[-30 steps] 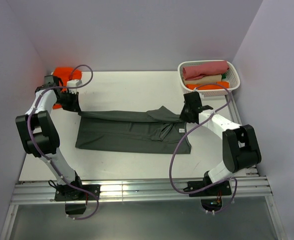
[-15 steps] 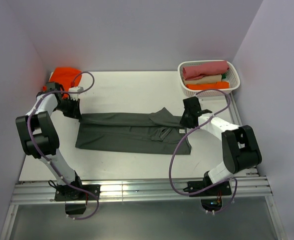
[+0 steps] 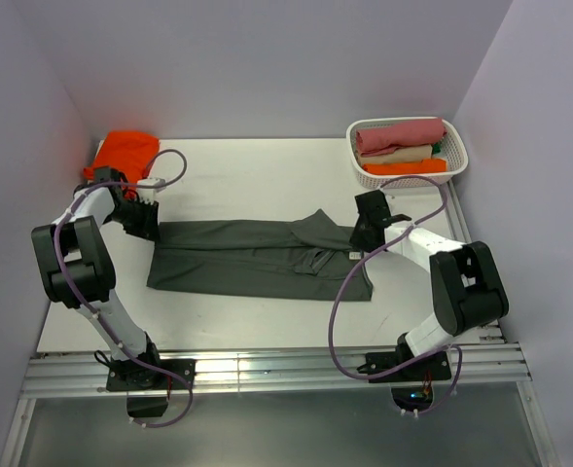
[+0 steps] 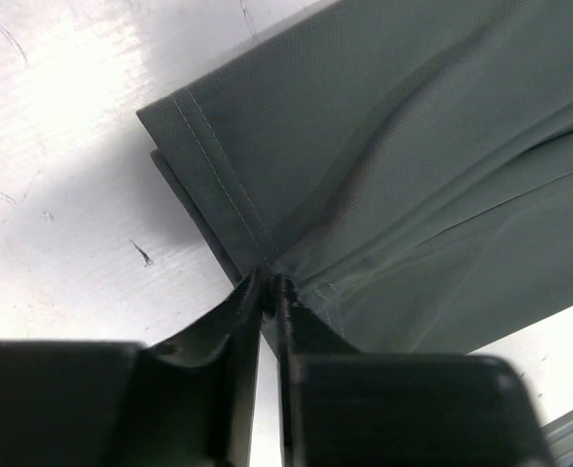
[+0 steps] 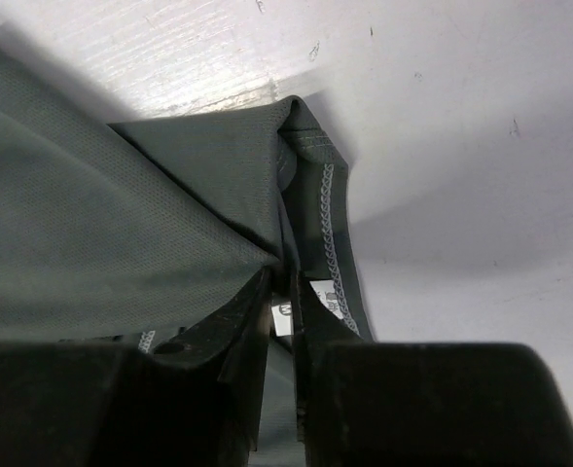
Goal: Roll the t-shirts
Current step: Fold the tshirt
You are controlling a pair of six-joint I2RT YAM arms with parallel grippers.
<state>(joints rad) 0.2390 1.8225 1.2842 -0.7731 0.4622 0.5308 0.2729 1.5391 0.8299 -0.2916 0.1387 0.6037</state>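
An orange t-shirt [image 3: 125, 154] lies bunched at the 10 o'clock corner of the white table [image 3: 267, 175], against the left wall. Just toward 5 o'clock from it, the left gripper [image 3: 142, 222] is down at the table surface, at the far left corner of the grey t-shirt [image 3: 257, 258]. In the left wrist view its fingers [image 4: 230, 321] stand a thin slit apart, with their tips on the stitched hem. I cannot tell whether they actually pinch the cloth.

The grey t-shirt lies flat across the middle of the table, a long folded band running from 9 o'clock to 3 o'clock, with a raised fold near its right end.

The right gripper [image 3: 366, 232] is low at that right end, on the far edge. In the right wrist view its tips sit at a fold of the cloth with a narrow gap between them, and a small white label [image 5: 282, 313] shows in the gap. Here too I cannot tell if the cloth is gripped.

At 2 o'clock a white basket [image 3: 458, 156] holds rolled shirts, the pink one [image 3: 399, 133] on top.
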